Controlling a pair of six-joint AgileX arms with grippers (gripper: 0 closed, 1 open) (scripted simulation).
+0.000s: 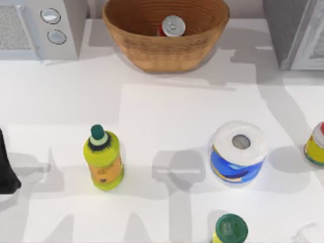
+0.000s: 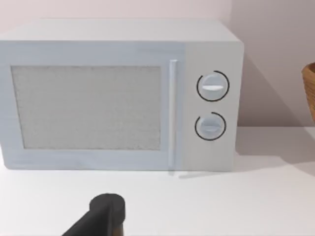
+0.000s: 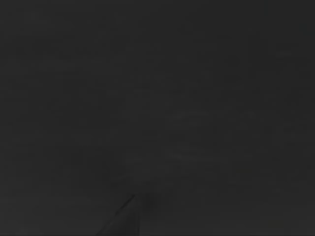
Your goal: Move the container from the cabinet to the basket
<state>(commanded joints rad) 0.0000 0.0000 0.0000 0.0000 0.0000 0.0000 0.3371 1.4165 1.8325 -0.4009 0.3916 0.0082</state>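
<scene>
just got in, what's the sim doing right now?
The red container already sits inside the basket at the back of the table, and nothing is holding it. The cabinet stands at the back right. The left gripper is parked at the table's left edge, facing the white box with two knobs. The right wrist view is dark.

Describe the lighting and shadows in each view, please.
Top view: bright, with soft grey shadows on the table beside the basket and the green-capped bottle. Left wrist view: evenly lit, a faint shadow beside the microwave. Right wrist view: dark.
</scene>
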